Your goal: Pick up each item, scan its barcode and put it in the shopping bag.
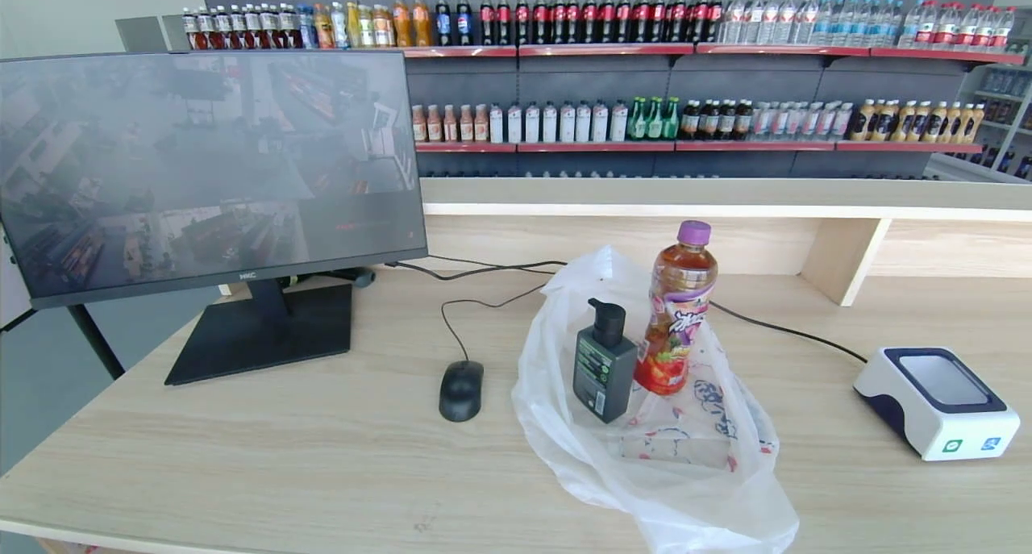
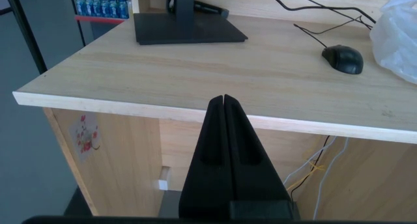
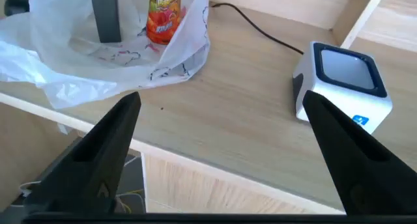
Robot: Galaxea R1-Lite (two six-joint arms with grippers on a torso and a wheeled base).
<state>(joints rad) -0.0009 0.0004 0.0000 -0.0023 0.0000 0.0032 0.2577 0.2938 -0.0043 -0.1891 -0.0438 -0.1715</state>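
A tea bottle (image 1: 676,312) with a purple cap and a dark pump bottle (image 1: 604,364) stand upright side by side on the white plastic shopping bag (image 1: 693,473) spread over the wooden counter. The white barcode scanner (image 1: 935,401) sits at the counter's right. My left gripper (image 2: 223,101) is shut, hanging below and in front of the counter's near edge. My right gripper (image 3: 221,103) is open, low at the near edge, between the shopping bag (image 3: 78,61) with the tea bottle (image 3: 163,19) and the scanner (image 3: 342,81).
A monitor (image 1: 210,167) on a black stand fills the counter's left. A black mouse (image 1: 460,389) lies left of the bag, its cable trailing back. A raised wooden ledge (image 1: 726,195) runs behind. Shelves of drinks (image 1: 645,22) line the far wall.
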